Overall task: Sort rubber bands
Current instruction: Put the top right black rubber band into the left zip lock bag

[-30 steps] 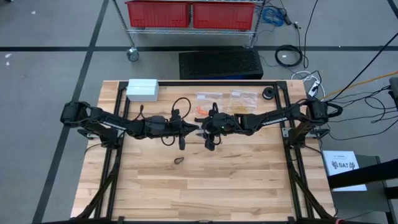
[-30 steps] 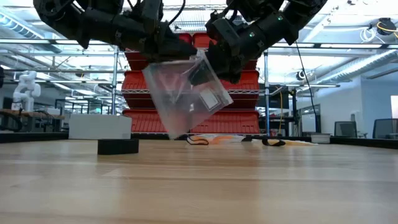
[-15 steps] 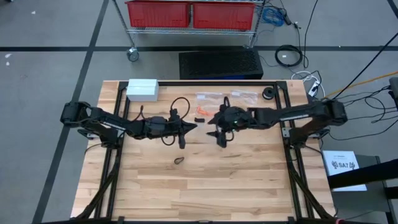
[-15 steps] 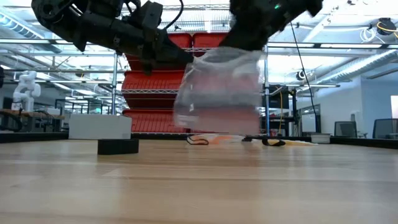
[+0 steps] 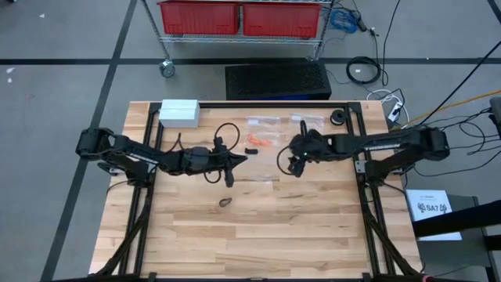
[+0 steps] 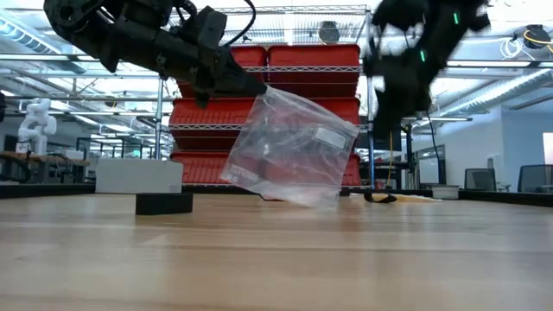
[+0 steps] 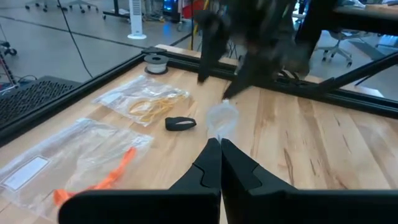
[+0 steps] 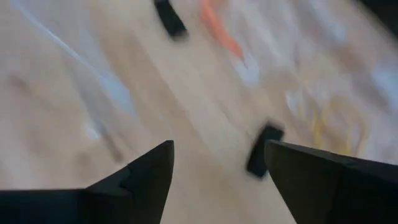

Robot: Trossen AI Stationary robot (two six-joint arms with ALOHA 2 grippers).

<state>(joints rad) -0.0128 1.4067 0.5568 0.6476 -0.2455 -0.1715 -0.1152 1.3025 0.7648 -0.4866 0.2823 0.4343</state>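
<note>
Left gripper (image 6: 257, 87): fingers pressed together, pinching one corner of a clear bag (image 6: 290, 152). Holds it in the air over the middle of the table (image 5: 313, 235), with the bag slanting down and away from the pinched corner towards the right arm. Cannot tell whether the low corner touches the wood. Left arm stretched level from the table's left edge, wrist towards the centre.

Right gripper (image 5: 293, 165): fingers spread wide, gripping nothing. Hangs above the table just beside the bag, apart from it, fingers pointing down. Right arm reaching in level from the right edge.

Orange bands (image 7: 111, 178): sealed in a flat bag (image 7: 37, 171) near the far edge of the table, long axis running along the bag's length. Yellow bands (image 7: 149, 107): a loose tangle in a second flat bag alongside, towards the right arm's side. Black band (image 5: 225, 202): alone on the bare wood, nearer the front edge, well apart from both grippers, long axis roughly across the table.

White box (image 5: 178, 112) at the far left corner.
</note>
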